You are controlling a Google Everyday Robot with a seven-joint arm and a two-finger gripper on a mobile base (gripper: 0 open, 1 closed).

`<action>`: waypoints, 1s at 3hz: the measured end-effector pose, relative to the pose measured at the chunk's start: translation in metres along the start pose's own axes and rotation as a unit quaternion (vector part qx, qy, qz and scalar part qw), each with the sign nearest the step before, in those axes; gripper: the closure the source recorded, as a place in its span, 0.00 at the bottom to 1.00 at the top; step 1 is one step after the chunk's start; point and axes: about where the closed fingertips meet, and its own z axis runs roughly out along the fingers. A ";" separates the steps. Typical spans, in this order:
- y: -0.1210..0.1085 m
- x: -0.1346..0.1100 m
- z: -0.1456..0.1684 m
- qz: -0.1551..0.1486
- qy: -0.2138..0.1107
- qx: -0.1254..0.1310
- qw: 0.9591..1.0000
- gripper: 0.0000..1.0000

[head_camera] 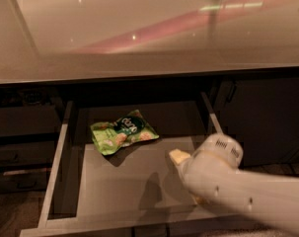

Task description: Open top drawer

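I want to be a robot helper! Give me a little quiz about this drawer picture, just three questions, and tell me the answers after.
1. True or false: the top drawer is shut tight.
2. What lies inside the drawer? A) a green snack bag B) a red apple C) a metal spoon
3. Fill in the word: the gripper is low over the drawer's floor, on the ____ side of the picture.

Key: 1 false, it is pulled out and you can see its pale floor. 2 A, towards the back. 3 right.
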 end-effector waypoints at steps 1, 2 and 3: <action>0.036 -0.004 0.002 -0.018 0.028 -0.019 0.999 0.00; 0.036 -0.004 0.002 -0.018 0.028 -0.019 0.999 0.00; 0.029 -0.008 0.000 -0.021 0.014 -0.021 0.999 0.00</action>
